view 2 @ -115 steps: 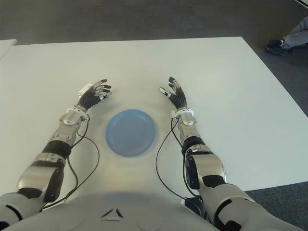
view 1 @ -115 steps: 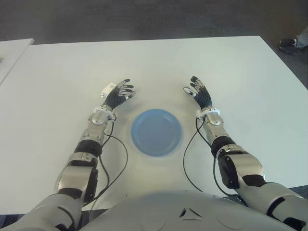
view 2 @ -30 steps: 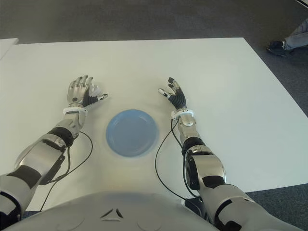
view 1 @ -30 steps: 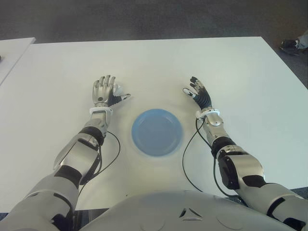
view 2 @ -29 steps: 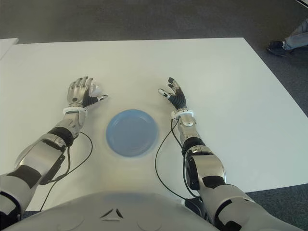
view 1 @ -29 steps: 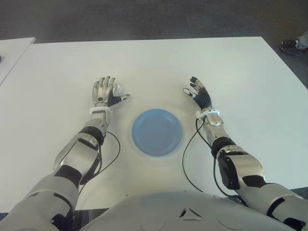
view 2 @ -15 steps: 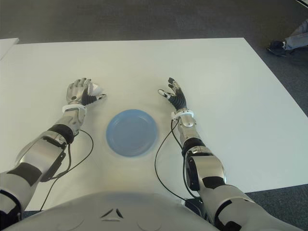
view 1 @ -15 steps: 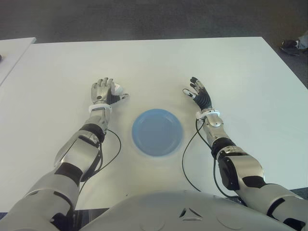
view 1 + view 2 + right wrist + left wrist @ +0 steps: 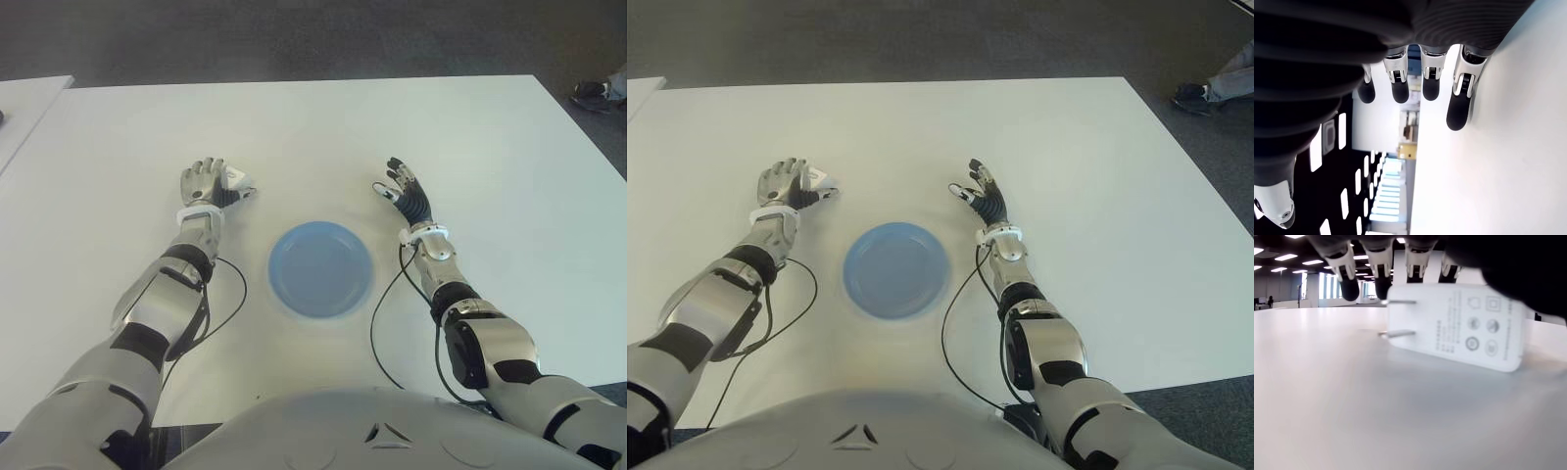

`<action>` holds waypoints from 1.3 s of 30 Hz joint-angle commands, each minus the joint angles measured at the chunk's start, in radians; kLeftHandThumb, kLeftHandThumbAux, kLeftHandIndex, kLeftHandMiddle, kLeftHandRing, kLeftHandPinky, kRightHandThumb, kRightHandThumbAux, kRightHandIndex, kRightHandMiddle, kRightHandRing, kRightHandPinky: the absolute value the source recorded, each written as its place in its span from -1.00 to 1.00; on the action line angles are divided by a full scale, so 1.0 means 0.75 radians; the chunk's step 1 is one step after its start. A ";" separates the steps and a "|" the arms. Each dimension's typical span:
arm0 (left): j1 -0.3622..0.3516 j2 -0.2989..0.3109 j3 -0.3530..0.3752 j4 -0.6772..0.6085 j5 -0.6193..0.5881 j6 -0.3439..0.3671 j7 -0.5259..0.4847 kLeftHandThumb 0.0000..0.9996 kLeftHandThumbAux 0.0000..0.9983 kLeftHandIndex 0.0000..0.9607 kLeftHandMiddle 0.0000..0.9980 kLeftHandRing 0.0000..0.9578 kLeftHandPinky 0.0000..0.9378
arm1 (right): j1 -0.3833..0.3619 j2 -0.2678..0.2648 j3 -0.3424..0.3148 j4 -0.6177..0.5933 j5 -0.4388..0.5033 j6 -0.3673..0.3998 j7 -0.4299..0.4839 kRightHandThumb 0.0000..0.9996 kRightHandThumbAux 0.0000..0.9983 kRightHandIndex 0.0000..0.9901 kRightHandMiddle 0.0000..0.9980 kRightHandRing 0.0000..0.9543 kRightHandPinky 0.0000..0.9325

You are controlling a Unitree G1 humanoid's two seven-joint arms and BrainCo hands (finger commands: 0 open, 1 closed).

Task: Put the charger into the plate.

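Observation:
The white charger (image 9: 236, 178) shows at the fingertips of my left hand (image 9: 208, 183), to the upper left of the blue plate (image 9: 320, 268). In the left wrist view the charger (image 9: 1459, 333) fills the middle with its two prongs (image 9: 1398, 318) sticking out sideways. Open fingers (image 9: 1381, 271) show on its far side and the thumb covers its other end. It rests on the white table (image 9: 1352, 411). The plate holds nothing. My right hand (image 9: 402, 186) shows beyond the plate's right side, its fingers (image 9: 1430, 78) spread and holding nothing.
Black cables (image 9: 377, 323) run from both wrists back along the table on either side of the plate. A second white table (image 9: 24, 98) stands to the far left. A person's shoe (image 9: 590, 90) shows on the dark floor past the table's far right corner.
My left hand has turned palm-down with fingers open by the charger and has drifted slightly left. The right hand and the plate have stayed where they were.

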 commanded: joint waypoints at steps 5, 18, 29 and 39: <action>-0.044 -0.036 0.014 0.048 -0.035 0.043 -0.081 -0.61 -0.52 -1.00 -1.00 -1.00 -1.00 | 0.146 0.023 0.003 0.084 -0.014 0.077 0.017 -0.80 0.27 -1.00 -0.81 -0.87 -1.00; -0.049 -0.066 0.020 0.064 -0.063 0.054 -0.129 -0.67 -0.51 -1.00 -1.00 -1.00 -1.00 | 0.157 0.023 0.011 0.076 -0.021 0.070 0.018 -0.85 0.26 -1.00 -0.81 -0.89 -1.00; -0.030 -0.079 0.038 0.077 -0.088 0.042 -0.152 -0.64 -0.48 -1.00 -1.00 -1.00 -1.00 | 0.162 0.023 0.015 0.066 -0.022 0.066 0.019 -0.89 0.22 -1.00 -0.81 -0.90 -1.00; -0.021 -0.092 0.057 0.085 -0.106 0.057 -0.209 -0.62 -0.47 -1.00 -1.00 -1.00 -1.00 | 0.168 0.024 0.014 0.058 -0.018 0.059 0.027 -0.90 0.20 -0.99 -0.79 -0.88 -1.00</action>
